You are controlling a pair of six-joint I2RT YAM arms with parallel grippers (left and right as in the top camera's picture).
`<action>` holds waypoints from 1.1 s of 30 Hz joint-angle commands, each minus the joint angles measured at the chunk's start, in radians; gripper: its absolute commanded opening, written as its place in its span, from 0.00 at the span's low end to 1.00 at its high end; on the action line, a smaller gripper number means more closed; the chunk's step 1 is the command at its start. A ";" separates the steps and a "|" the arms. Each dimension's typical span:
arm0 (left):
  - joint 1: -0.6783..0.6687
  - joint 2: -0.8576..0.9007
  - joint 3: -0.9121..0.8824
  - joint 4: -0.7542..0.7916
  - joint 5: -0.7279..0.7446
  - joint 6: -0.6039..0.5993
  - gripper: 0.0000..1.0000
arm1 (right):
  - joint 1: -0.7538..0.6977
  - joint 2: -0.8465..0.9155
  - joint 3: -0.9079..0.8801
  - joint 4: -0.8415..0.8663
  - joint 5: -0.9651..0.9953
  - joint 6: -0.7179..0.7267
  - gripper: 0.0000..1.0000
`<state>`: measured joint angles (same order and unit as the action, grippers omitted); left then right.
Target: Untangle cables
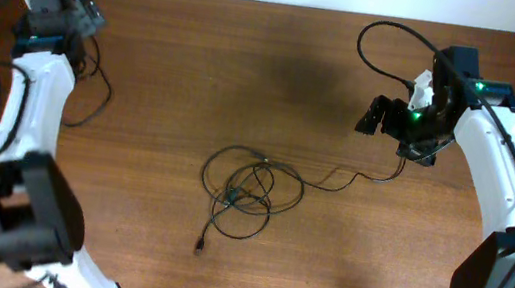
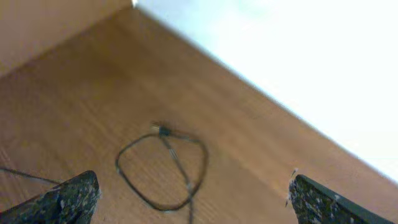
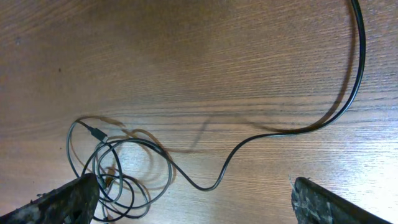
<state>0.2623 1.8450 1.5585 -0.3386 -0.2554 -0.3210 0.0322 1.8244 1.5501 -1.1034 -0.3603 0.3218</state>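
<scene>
Cables [image 1: 233, 195] lie knotted on desk [image 1: 198, 65], near right fingers [image 3: 68, 199], far from left fingers [image 2: 68, 196]. Both pairs spread wide, holding nothing. Step, by my reading: approach. Next, probably: pinch trailing strand, draw it clear of knot.

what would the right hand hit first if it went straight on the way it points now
Probably the bare table, right by the single cable running out of the tangle. The open right hand has nothing else ahead of it, though depth is hard to judge.

Left pincer [image 2: 193, 190] spread wide, right pincer [image 3: 194, 190] likewise
</scene>
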 commanded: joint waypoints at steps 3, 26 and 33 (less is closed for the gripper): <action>0.000 -0.164 0.038 -0.183 0.329 -0.132 0.99 | 0.000 0.005 -0.009 0.000 0.006 -0.003 0.98; -0.191 -0.162 -0.276 -0.608 0.503 0.050 0.99 | 0.000 0.005 -0.009 0.000 0.006 -0.003 0.99; -0.301 -0.162 -0.333 -0.480 0.502 0.050 0.15 | 0.000 0.005 -0.009 0.000 0.006 -0.003 0.98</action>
<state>0.0074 1.6775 1.2621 -0.8635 0.2363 -0.2832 0.0322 1.8244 1.5501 -1.1034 -0.3603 0.3214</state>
